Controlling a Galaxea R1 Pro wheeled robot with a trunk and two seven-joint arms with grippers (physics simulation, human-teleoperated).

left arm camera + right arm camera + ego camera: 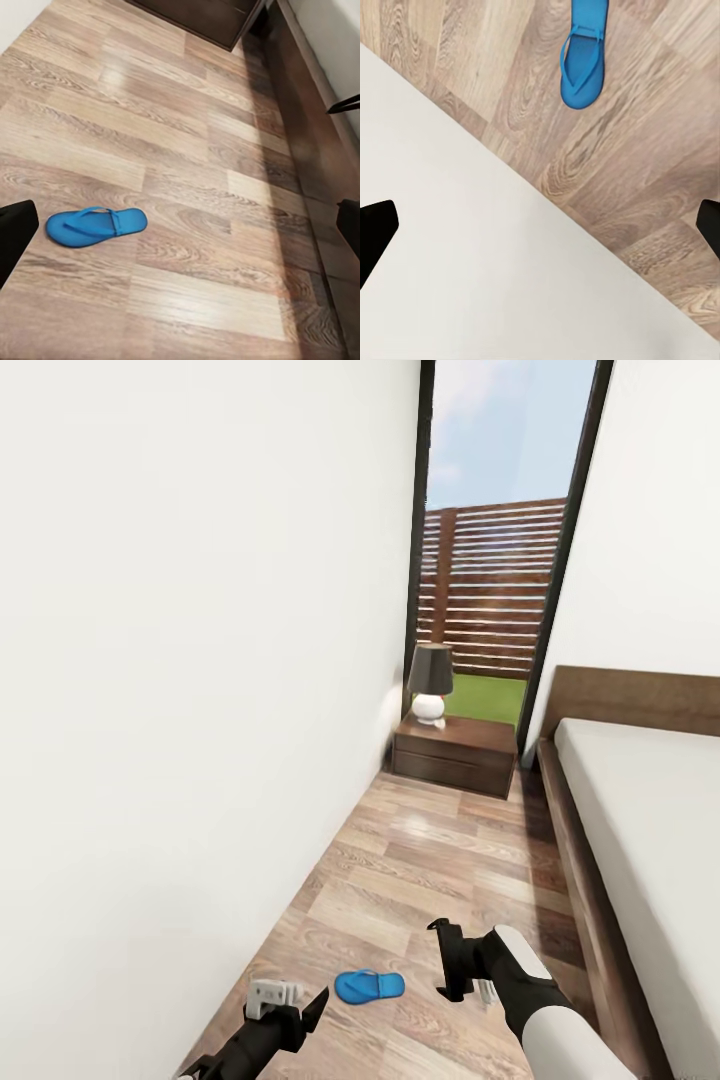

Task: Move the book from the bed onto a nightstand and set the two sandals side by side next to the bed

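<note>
Although the bed (pixel 640 810) is cut off at the frame's edge, one blue sandal (pixel 369 986) lies flat on the wood floor (pixel 420 880) between the left gripper (pixel 300 1005) and right gripper (pixel 455 960), its long axis crosswise to the aisle. Both grippers' jaws stand wide and empty. Beyond, a lamp (pixel 429 680) sits on the nightstand (pixel 455 750).

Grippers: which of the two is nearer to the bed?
The right gripper, on the white-sleeved arm; it hangs on the bed's side of the blue sandal, while the left gripper is toward the wall.
</note>
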